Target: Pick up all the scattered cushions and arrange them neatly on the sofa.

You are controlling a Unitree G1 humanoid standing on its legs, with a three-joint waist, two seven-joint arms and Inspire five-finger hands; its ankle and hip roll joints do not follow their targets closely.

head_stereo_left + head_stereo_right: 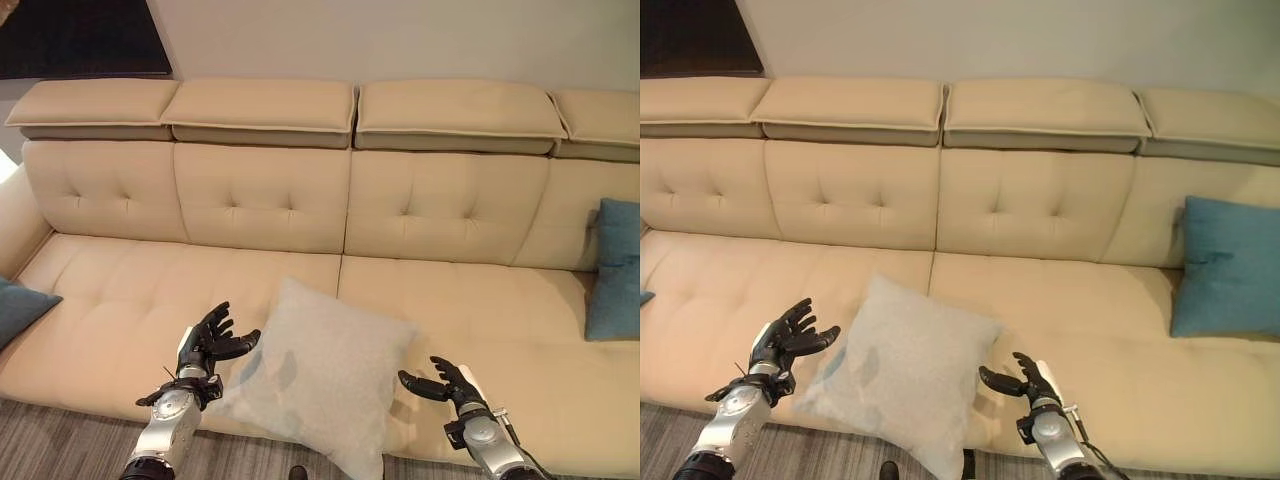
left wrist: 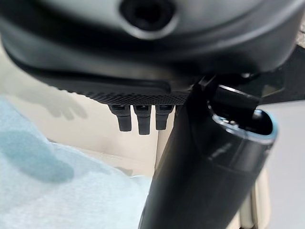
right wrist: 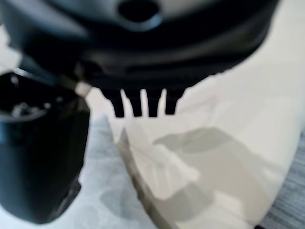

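Hands: we saw the left hand [image 1: 212, 342] and right hand [image 1: 447, 382] with fingers spread, flanking the pale grey square fabric cushion [image 1: 322, 372].
Risk: we judged it might slide off the beige tufted sofa [image 1: 440, 205]'s front edge.

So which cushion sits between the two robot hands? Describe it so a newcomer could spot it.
Start at the long beige sofa. At the seat's front edge, near the middle seam, lies the pale grey cushion, turned cornerwise and overhanging the edge. The other cushions sit at the sofa's ends and are teal.
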